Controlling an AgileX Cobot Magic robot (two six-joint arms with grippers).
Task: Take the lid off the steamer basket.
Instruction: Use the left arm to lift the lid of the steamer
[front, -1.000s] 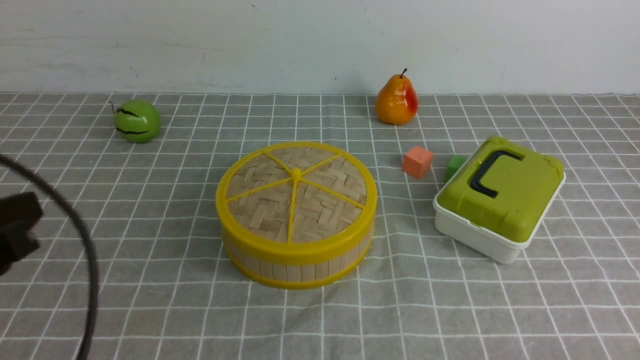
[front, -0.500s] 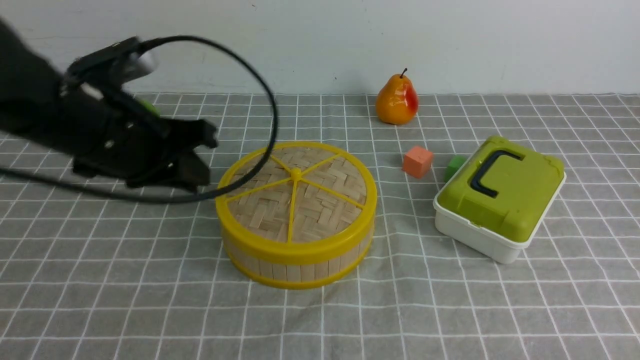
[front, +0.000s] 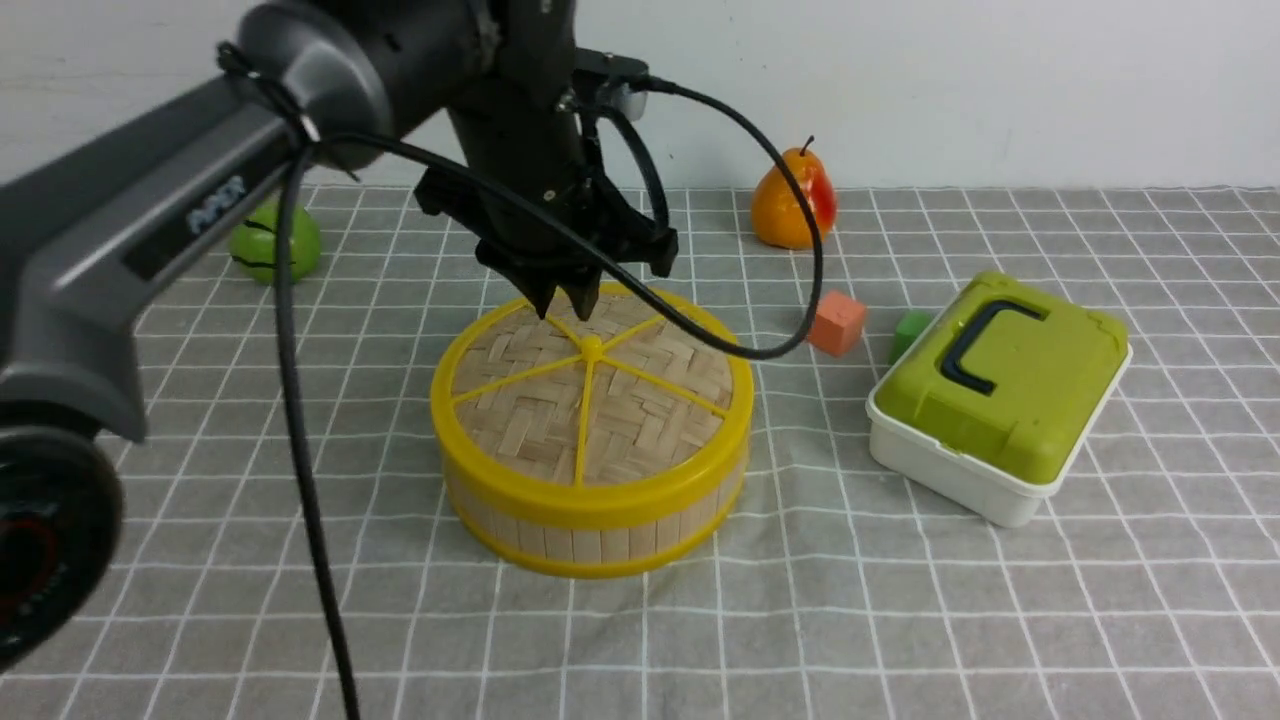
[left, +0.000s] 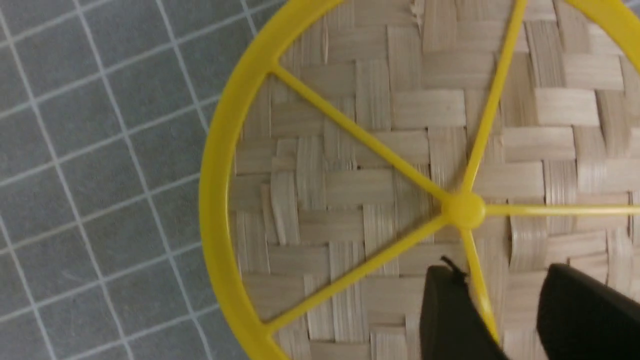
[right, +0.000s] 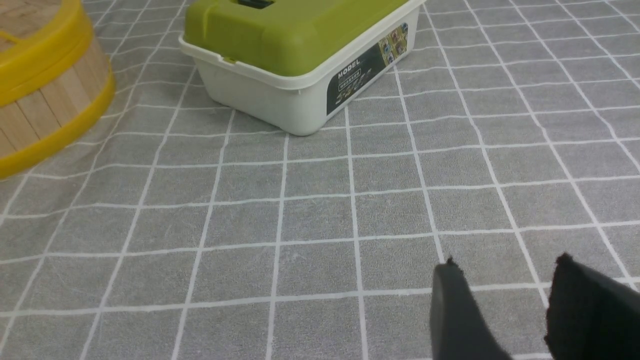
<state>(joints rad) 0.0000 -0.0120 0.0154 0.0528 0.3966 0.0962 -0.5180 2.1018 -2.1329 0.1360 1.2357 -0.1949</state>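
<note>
The lid (front: 560, 400), woven tan bamboo with a yellow rim and spokes, sits on the steamer basket (front: 600, 540) at the middle of the cloth. My left gripper (front: 567, 303) points down, open and empty, just above the lid's far half, behind the central knob (front: 591, 348). In the left wrist view the lid (left: 350, 165) fills most of the frame. There the left gripper (left: 500, 270) has one spoke between its fingers, a little short of the knob (left: 464, 210). My right gripper (right: 507, 261) is open and empty over bare cloth, far from the basket (right: 45, 115).
A white box with a green lid (front: 1000, 390) stands right of the basket and also shows in the right wrist view (right: 300, 65). An orange cube (front: 836, 322) and a green cube (front: 910, 330) lie between them. A pear (front: 793, 200) and a green ball (front: 275, 243) sit near the back wall.
My left arm has swung in from the left edge, across the cloth, and now hangs over the lid with its fingers pointing down. The lid and basket have not moved.
</note>
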